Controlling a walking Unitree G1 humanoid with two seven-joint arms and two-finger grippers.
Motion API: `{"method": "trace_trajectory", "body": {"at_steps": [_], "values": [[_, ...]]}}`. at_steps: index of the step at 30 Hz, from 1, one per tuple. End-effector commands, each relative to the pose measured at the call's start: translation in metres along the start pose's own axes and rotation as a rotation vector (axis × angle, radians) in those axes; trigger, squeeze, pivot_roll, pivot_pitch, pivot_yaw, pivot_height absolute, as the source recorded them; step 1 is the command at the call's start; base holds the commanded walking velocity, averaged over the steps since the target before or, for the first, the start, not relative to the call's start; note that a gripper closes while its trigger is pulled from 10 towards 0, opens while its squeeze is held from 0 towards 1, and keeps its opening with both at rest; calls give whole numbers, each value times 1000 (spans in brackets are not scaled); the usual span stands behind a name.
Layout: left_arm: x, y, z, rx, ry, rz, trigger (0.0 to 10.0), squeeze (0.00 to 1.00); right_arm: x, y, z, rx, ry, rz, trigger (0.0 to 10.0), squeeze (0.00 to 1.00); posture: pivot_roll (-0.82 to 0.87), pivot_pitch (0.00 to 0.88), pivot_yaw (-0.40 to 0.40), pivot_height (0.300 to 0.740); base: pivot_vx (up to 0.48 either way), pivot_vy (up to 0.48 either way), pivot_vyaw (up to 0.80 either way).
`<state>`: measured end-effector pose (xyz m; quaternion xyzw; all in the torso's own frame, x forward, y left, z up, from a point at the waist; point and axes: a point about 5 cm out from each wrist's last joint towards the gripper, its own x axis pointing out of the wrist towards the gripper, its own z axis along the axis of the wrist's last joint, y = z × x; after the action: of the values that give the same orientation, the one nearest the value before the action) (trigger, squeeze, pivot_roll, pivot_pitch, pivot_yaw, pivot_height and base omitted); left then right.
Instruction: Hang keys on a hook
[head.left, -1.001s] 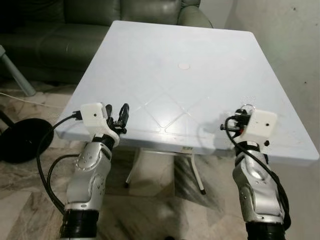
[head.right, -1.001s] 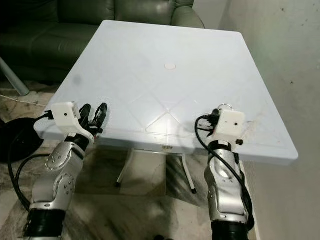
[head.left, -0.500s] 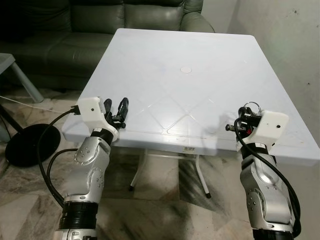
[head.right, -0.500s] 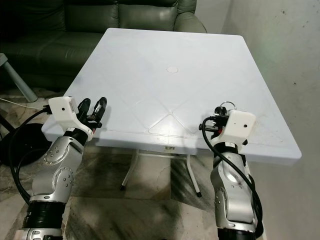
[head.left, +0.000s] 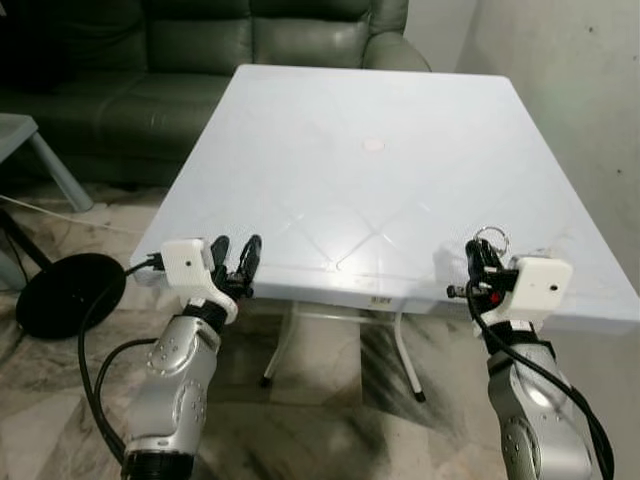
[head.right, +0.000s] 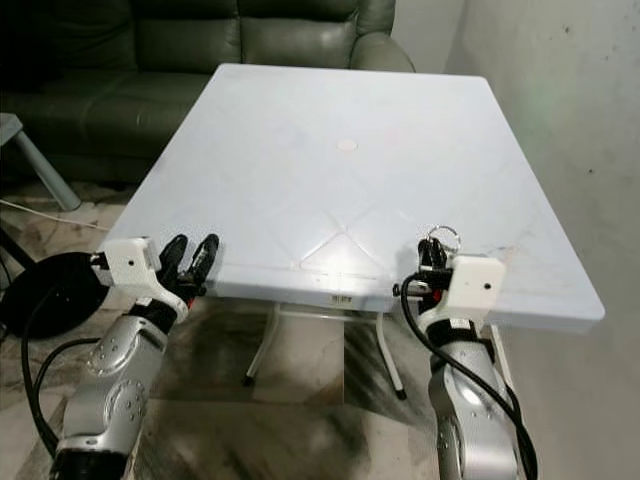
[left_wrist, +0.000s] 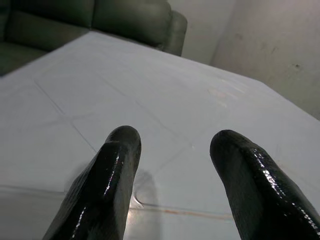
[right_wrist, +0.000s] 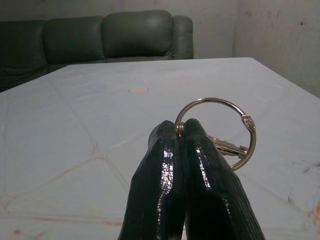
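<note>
One key ring (right_wrist: 216, 131) with its key (right_wrist: 227, 146) is pinched in my right tool (right_wrist: 180, 131), over the near edge of the tabletop (head.left: 380, 110). My left tool (left_wrist: 172, 145) is spread, empty. Carrying step; next I must find a hook.

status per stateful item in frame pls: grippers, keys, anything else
right gripper: shut on the key ring, raised at the table's near edge.
key ring: pinched between the fingers, a key hanging from it, off the table.
left gripper: open, empty, at the table's near edge.
white table: upright, top bare.
</note>
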<state>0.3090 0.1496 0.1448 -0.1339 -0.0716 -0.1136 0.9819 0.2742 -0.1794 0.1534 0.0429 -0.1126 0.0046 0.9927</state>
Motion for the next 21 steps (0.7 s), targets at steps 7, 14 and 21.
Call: {"method": "trace_trajectory", "body": {"at_steps": [7,14,21], "values": [[-1,9,6,18,-9,19,10000,0,1,-3,5,-14,-20,-9,10000,0,33,81,14,740,0,0,0],[12,7,13,-1,-22,19,10000,0,7,-3,9,-34,-19,-8,10000,0,20,71,18,740,0,0,0],[14,8,12,-8,-14,17,10000,0,10,-1,9,-37,-15,1,10000,0,26,60,13,740,0,0,0]]}}
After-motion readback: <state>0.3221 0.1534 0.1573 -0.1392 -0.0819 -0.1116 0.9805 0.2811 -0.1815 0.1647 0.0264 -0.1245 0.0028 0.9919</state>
